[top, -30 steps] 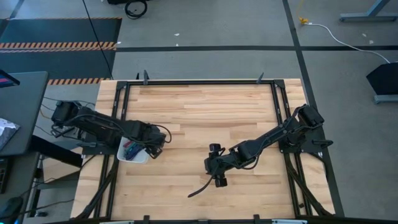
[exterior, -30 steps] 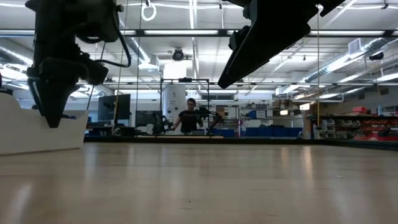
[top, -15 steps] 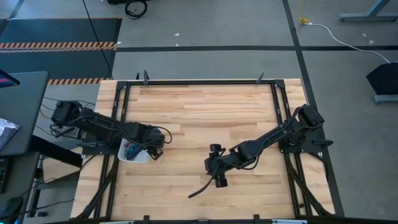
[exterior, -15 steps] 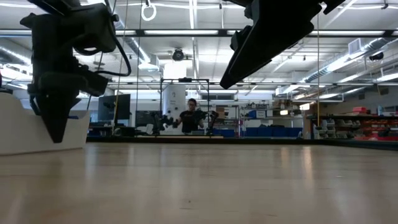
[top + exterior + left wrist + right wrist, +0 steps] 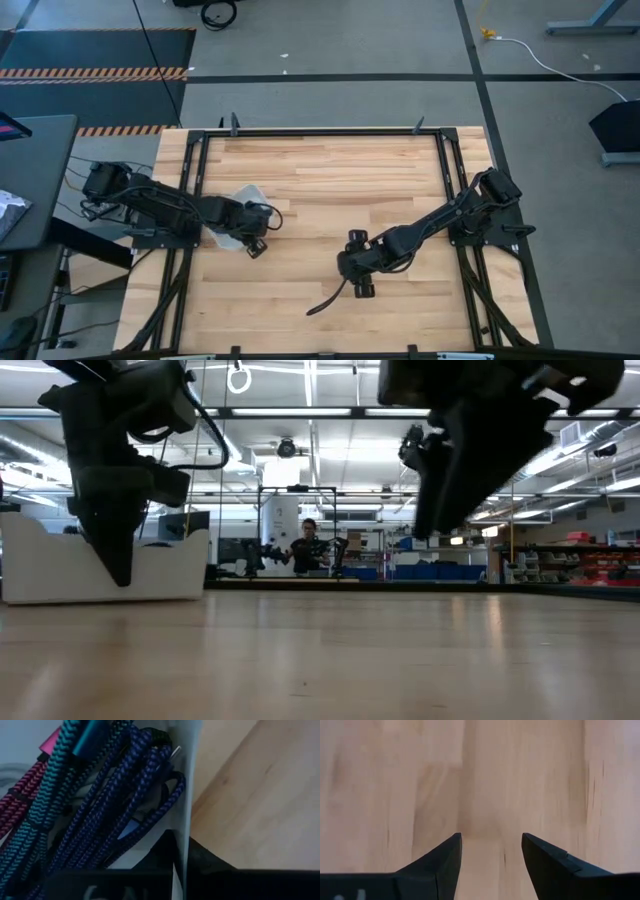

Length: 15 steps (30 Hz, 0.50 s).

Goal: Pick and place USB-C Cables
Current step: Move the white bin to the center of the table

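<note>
USB-C cables lie bundled in a small white tray [image 5: 184, 780]: blue-purple braided ones [image 5: 130, 795], a teal one [image 5: 45, 805] and a dark red one [image 5: 17, 787]. The tray [image 5: 243, 192] stands on the table at the left, and in the low view its wall [image 5: 170, 565] is seen side-on. My left gripper [image 5: 182, 865] is shut on the tray's wall and points steeply down [image 5: 122, 570]. My right gripper [image 5: 490, 850] hangs open over bare wood near the table's middle [image 5: 362, 288], with nothing between its fingers. My left gripper pinches the tray's thin white side wall [image 5: 181, 837] between its two fingers. One finger is inside the tray by the cables and one is outside, coming from above and pointing steeply down. In the low view the tray's bottom appears to rest on the table.
A thin black wire [image 5: 325, 300] hangs from my right gripper. Black frame rails [image 5: 320, 131] run along the table's edges. Bare wood [image 5: 320, 190] lies between the two arms. A person stands far off in the room [image 5: 307, 550].
My left gripper has sunk, tipped steeper and shut on the tray's wall. The tray has swung round on the table and spreads farther right in the low view. My right gripper has tipped more steeply down, staying open.
</note>
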Available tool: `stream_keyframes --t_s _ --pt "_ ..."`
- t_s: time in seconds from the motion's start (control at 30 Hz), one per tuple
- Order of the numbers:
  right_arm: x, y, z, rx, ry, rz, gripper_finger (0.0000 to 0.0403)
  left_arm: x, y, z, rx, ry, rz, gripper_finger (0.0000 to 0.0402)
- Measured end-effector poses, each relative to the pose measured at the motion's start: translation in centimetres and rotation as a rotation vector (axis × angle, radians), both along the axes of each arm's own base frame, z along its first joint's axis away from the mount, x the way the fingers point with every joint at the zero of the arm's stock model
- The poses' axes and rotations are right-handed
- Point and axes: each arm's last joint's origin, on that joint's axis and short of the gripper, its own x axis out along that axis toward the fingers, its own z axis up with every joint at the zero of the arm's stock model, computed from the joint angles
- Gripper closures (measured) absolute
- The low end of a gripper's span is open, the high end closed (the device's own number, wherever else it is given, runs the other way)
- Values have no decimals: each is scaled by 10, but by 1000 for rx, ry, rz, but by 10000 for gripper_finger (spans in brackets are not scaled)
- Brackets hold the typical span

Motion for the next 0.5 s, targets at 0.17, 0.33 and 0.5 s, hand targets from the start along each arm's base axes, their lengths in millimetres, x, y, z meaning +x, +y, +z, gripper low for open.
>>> stream_keyframes --t_s 0.17,0.33,0.5 --pt "-11 -4 -5 23 142 -62 198 8 -1 3 1 -87 -53 388" --pt "-25 -6 -9 59 302 -126 202 17 -3 7 15 -186 -119 394" --pt "-38 -2 -9 37 398 -159 202 27 -5 0 21 -215 -179 395"
